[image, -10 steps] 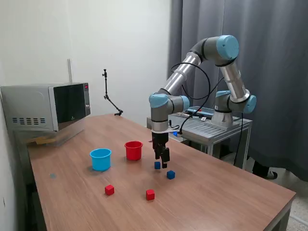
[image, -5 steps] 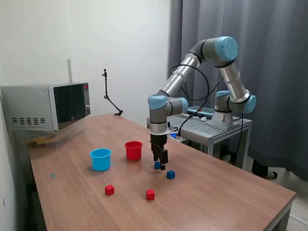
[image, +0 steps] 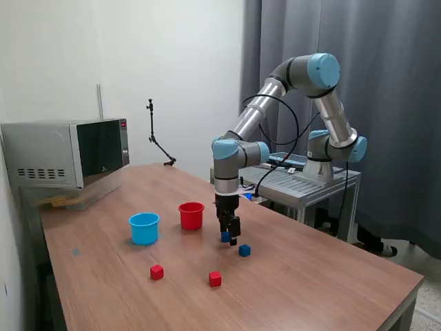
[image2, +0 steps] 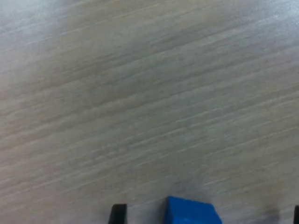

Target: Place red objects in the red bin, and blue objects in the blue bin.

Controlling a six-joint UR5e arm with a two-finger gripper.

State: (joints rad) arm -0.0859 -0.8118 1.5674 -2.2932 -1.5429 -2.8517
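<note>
Blue cube [image2: 191, 212] between spread fingers [image2: 118, 213], untouched, on table [image2: 140, 93]

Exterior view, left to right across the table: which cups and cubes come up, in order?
Blue cup → red cube → red cup → second red cube → blue cube at the hand → second blue cube.

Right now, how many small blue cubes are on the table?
2. One blue cube sits between the end effector fingertips; the other blue cube lies nearby toward the exterior view's right. Neither cup's inner bottom is visible.
</note>
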